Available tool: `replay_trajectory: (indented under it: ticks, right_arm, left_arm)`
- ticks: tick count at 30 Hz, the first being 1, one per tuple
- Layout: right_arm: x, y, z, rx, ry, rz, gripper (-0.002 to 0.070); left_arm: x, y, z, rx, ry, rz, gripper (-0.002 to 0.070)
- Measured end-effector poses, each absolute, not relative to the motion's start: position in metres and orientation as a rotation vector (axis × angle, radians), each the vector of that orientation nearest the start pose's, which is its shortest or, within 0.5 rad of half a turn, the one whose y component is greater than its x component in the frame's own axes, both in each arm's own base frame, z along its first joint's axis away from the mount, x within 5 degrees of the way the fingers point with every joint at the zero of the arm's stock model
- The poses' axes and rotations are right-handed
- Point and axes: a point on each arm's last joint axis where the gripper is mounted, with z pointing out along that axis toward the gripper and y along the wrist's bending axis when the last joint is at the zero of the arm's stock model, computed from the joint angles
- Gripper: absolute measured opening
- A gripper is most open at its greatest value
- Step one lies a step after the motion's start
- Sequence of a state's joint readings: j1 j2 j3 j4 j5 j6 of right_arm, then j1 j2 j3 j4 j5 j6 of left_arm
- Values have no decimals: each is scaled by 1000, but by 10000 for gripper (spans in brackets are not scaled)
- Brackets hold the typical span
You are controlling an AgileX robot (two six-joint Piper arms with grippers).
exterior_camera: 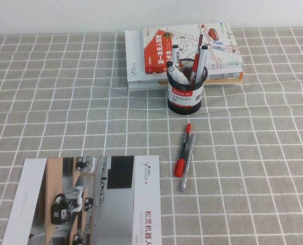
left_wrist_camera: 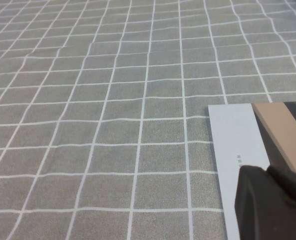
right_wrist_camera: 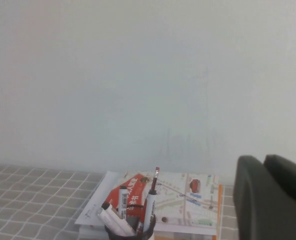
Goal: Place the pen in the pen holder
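The pen (exterior_camera: pixel 197 50), mostly red, stands tilted inside the pen holder (exterior_camera: pixel 186 93), a black mesh cup with a red-and-white label, among several white markers. It also shows in the right wrist view (right_wrist_camera: pixel 154 183), above the holder's rim (right_wrist_camera: pixel 133 235). Neither arm shows in the high view. My left gripper (left_wrist_camera: pixel 267 170) is shut and empty, above the near left corner of a brochure. My right gripper (right_wrist_camera: pixel 264 159) is shut and empty, raised well back from the holder and facing the wall.
A black-barrelled pen with red cap and tip (exterior_camera: pixel 182 150) and a grey pen (exterior_camera: pixel 187 163) lie side by side in front of the holder. A stack of books (exterior_camera: pixel 141 61) lies behind it. A brochure (exterior_camera: pixel 90 204) lies at the front left.
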State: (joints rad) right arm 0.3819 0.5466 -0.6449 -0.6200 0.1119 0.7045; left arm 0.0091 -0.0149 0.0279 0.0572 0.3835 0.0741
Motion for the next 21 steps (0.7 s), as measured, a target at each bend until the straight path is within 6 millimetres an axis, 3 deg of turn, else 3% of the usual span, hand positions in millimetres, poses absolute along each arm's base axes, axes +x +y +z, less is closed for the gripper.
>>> replay_trajectory:
  ticks: [3,8,21]
  right_arm:
    - [82,23,373,-128,1444,324,-12]
    - [63,13,360,-63,1449,354,-12]
    - [62,11,344,40,1565,427,-13]
  left_arm:
    - [52,2,170,96,1879,114,-3]
    - [52,2,170,96,1879,114,-3]
    - [52,2,170,96,1879,114,-3]
